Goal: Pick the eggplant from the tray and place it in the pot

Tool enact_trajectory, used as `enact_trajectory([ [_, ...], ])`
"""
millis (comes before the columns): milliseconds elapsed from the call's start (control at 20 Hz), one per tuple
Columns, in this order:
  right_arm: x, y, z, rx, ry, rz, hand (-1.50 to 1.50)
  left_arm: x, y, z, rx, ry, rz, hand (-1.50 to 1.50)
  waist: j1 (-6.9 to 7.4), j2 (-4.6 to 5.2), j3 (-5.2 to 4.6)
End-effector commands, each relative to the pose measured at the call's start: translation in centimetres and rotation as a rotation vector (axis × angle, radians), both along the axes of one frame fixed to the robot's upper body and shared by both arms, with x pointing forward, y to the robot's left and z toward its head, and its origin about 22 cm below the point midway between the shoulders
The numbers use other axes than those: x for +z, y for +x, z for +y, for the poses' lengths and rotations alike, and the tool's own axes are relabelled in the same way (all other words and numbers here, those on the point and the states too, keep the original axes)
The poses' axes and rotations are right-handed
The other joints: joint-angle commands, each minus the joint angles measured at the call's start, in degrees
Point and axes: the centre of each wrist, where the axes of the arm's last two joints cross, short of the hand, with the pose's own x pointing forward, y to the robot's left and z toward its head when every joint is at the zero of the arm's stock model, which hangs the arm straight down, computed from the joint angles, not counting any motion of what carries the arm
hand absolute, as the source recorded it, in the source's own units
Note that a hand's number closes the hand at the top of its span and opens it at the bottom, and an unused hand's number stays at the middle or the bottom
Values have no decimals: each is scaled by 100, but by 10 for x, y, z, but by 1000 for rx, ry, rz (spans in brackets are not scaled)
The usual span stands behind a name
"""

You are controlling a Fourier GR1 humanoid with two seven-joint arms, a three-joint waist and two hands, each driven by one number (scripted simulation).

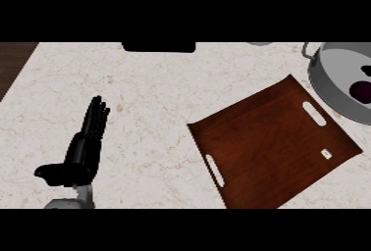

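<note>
Since the eggplant (360,91) seems to sit inside the pot (324,82), placing looks finished, and the straight-fingered, empty left hand (82,153) need only rest.

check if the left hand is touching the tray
Apart. The head view shows a strip of counter lying between the left hand and the tray.

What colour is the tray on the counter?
The tray is dark reddish-brown with a wood grain; the head view shows it.
</note>
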Motion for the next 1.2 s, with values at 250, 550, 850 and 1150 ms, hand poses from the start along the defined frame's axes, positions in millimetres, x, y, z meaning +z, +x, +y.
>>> enact_trajectory([
  [250,-41,-37,-8,-121,-51,-254,-150,-2,-3,6,32,4,22,0,-166,-77,-14],
  [550,-36,-65,-36,-110,-105,-302,-150,0,-3,-6,28,0,-6,0,-172,-82,-22],
  [850,-52,-104,-42,-93,-121,-305,-150,-2,-23,12,35,4,14,0,-180,-96,-27],
  [1150,-65,-131,-51,-145,-151,-318,-150,-6,4,2,47,16,9,0,-187,-83,-25],
])
